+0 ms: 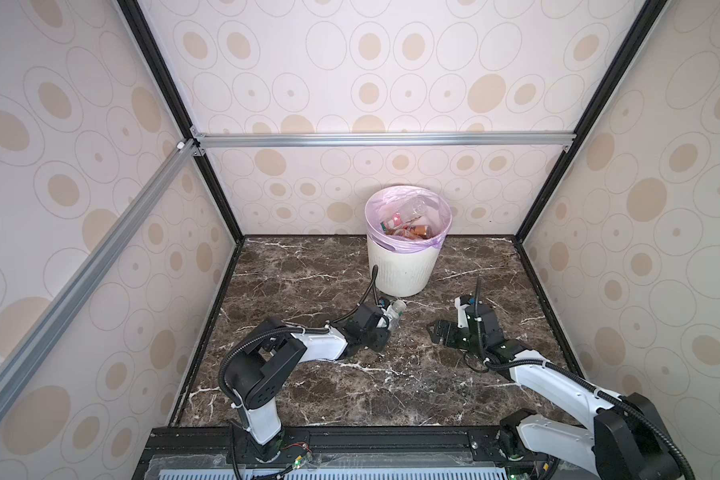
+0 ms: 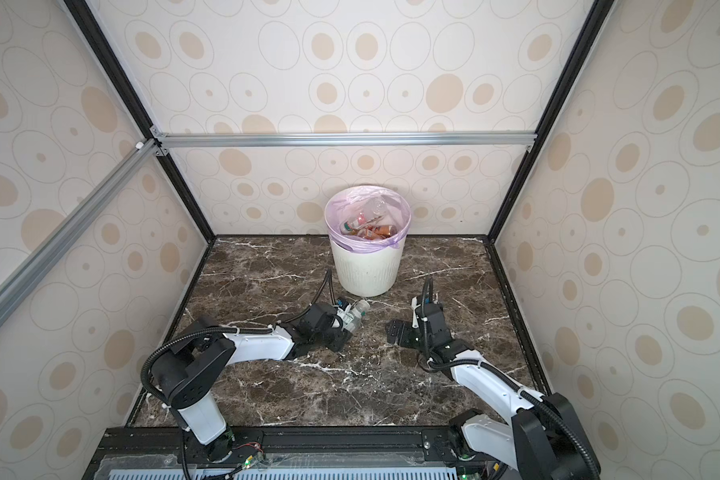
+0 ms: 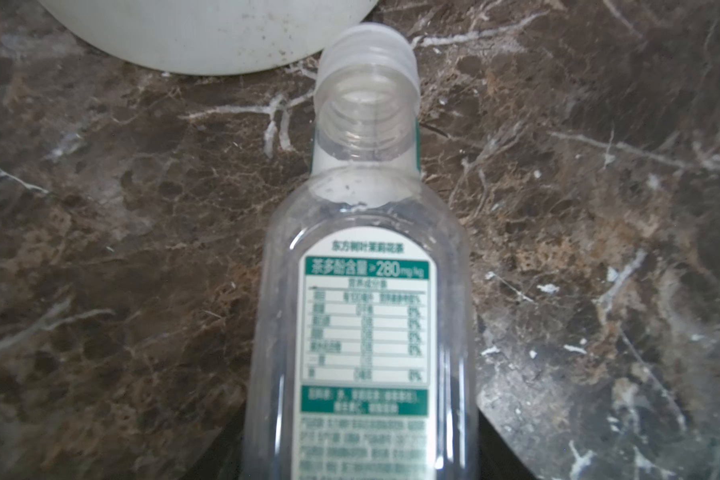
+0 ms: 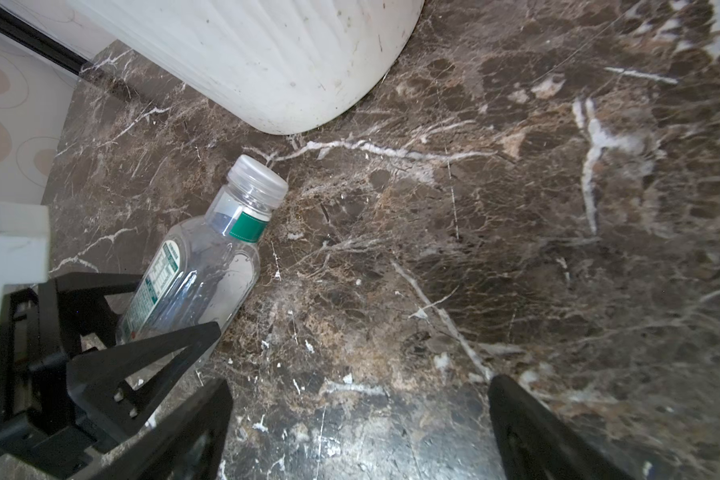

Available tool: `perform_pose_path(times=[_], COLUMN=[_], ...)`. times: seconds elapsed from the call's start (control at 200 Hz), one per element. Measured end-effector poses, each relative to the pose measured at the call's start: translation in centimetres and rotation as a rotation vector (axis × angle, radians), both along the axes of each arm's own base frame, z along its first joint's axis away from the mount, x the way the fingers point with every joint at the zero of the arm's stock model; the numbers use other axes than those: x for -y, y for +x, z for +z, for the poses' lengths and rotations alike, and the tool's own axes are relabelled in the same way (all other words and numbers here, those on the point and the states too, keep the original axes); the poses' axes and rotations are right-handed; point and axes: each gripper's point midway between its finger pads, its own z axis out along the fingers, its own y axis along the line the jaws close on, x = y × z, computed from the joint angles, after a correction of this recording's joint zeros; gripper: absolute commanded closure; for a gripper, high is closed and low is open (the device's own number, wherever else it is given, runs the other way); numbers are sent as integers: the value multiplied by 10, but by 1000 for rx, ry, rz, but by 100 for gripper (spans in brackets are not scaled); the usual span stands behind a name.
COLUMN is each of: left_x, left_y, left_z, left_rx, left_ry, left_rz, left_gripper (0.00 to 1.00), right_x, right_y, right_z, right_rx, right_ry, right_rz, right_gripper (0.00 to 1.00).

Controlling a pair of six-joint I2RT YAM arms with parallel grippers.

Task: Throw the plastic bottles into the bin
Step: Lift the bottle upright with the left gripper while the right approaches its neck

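A clear plastic bottle (image 1: pixel 397 308) (image 2: pixel 359 311) with a green-and-white label and a pale cap lies on the marble floor just in front of the bin (image 1: pixel 400 270) (image 2: pixel 366 272). My left gripper (image 1: pixel 387 321) (image 2: pixel 347 323) is shut on its body, with a black finger (image 4: pixel 150 353) pressed against each side. In the left wrist view the bottle (image 3: pixel 362 316) runs straight out from between the jaws, cap toward the bin wall (image 3: pixel 208 33). Several bottles (image 1: pixel 410 230) lie inside the lilac-lined bin. My right gripper (image 1: pixel 439 330) (image 4: pixel 358 415) stands open and empty to the right.
The bin stands against the back wall in the middle. Patterned walls with black frame posts close the floor on three sides. Dark marble floor (image 1: pixel 391 386) lies between the two arms and the front rail.
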Motion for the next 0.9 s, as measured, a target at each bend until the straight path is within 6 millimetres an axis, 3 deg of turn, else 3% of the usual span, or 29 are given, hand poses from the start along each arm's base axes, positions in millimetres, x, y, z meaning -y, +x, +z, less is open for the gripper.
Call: perform_pose_path(times=[0.215,0.5,0.9], left_x=[3,26,66], left_y=[-15,-10,-41], left_z=[10,76,95], left_rx=[12,95,90], left_ry=[-51,-246,-311], left_rz=[-10,-8,-102], left_gripper=[46,45,45], right_x=[0,-15,-42], right_y=[-1,5,15], right_z=[5,42,85], right_rx=[-7,20,70], right_ry=[41,179,315], right_rz=[-23,-26,2], right_gripper=[0,1,1])
